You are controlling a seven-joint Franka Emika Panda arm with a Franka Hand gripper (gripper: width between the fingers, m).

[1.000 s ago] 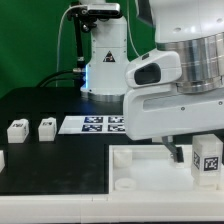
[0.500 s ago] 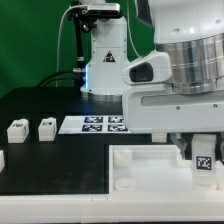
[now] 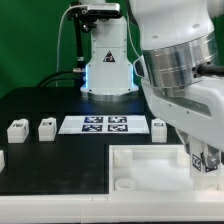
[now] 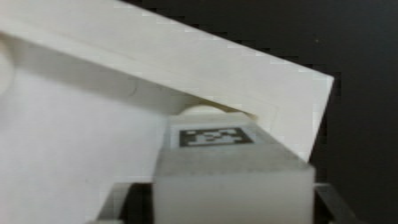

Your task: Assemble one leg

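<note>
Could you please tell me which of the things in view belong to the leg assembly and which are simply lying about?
Job in hand:
- leg, held between the fingers at a tray corner
- tray

Lying about:
- four other legs, standing apart on the table
- marker board

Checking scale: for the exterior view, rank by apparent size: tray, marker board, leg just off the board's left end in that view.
tray
marker board
leg
The tray is nearest the camera, yet plainly largest.

A green backdrop (image 3: 30, 40) stands behind the black table (image 3: 60, 160)
</note>
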